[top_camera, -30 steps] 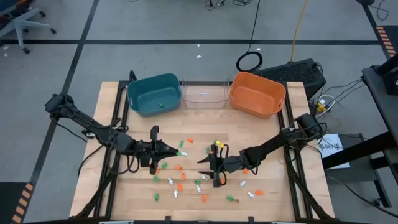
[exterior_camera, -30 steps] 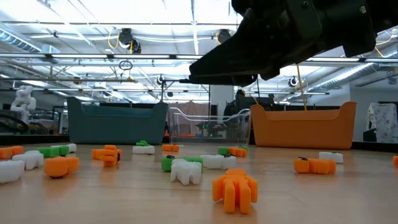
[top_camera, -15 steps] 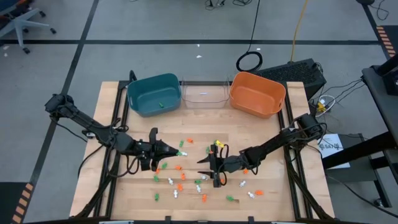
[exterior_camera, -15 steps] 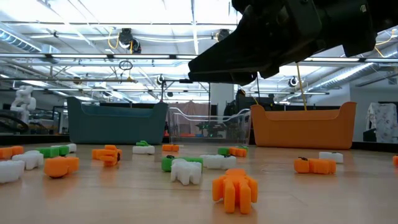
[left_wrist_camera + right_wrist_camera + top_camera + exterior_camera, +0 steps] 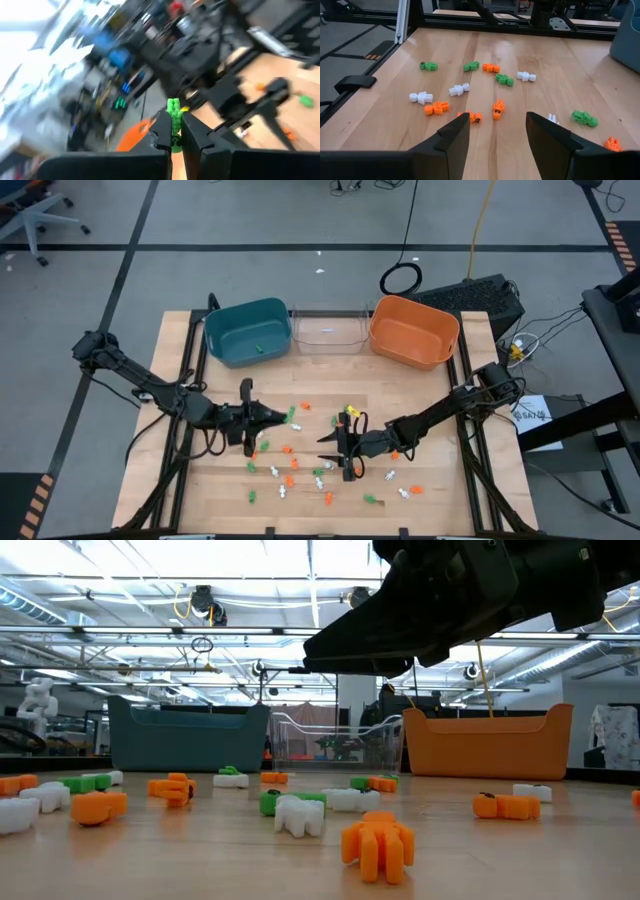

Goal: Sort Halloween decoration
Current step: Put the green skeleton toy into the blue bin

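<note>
Between the left end effector (image 5: 173, 134) fingers sits a green trinket (image 5: 173, 111) (clamped); right end effector (image 5: 497, 131) gapes

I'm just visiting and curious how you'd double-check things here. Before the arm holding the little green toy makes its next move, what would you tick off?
1. Left gripper shut on the green trinket: ok, the piece sits pinched between the fingers.
2. Trinket lifted off the table: ok.
3. Teal bin upright and open: ok, with one green piece already inside.
4. Clear bin and orange bin in place beside it: ok.
5. Right gripper open and holding nothing: ok, it hangs over the scattered trinkets mid-table.
6. Path from left gripper to teal bin free of the right arm: ok, judged from the high view.
</note>
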Available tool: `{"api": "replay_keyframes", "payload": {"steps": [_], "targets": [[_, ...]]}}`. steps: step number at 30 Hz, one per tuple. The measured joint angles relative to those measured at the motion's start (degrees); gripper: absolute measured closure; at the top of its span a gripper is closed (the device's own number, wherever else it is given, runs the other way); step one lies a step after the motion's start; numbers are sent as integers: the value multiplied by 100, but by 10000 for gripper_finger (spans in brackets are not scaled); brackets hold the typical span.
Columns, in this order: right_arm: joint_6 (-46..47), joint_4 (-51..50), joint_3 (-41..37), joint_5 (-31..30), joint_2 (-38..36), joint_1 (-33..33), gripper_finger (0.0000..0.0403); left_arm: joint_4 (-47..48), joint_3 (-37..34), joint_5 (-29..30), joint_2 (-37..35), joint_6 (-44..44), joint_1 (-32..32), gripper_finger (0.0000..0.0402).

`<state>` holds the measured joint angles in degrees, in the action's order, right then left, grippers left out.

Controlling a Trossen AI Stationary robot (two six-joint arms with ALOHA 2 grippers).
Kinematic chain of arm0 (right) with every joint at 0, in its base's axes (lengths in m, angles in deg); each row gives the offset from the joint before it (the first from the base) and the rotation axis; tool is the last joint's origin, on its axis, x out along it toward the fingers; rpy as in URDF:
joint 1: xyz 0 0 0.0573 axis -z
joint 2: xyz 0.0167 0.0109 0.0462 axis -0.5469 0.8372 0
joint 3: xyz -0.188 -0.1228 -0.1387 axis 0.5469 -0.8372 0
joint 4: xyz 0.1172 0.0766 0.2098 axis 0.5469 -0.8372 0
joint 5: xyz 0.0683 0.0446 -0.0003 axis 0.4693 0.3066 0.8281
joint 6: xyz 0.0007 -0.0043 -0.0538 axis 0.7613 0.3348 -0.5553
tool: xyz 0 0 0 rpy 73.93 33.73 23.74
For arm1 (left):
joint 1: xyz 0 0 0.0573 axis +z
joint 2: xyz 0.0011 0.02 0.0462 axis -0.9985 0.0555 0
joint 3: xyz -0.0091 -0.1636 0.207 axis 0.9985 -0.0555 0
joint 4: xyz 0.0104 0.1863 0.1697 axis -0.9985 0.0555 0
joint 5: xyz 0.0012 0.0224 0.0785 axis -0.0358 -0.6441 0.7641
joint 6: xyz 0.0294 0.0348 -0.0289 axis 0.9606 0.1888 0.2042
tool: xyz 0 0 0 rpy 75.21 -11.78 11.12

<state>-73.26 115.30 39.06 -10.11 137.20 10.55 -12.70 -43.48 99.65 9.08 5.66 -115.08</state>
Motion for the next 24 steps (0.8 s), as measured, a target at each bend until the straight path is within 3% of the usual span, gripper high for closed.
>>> {"api": "replay_keyframes", "payload": {"steps": [4, 10, 20, 24], "targets": [[-33, -64, 0, 0, 0, 0, 222, -109, 0, 613, -46, -498, 86, 391], [228, -99, 0, 1, 0, 0, 222, 32, 0, 654, -358, -1042, 606, 391], [-73, -36, 2, -49, 0, 76, 222, 1717, 4, 422, -1310, -2445, 2389, 391], [-450, -48, 2, -577, 0, 184, 222, 2379, 4, 106, -1392, -2830, 3262, 391]]}}
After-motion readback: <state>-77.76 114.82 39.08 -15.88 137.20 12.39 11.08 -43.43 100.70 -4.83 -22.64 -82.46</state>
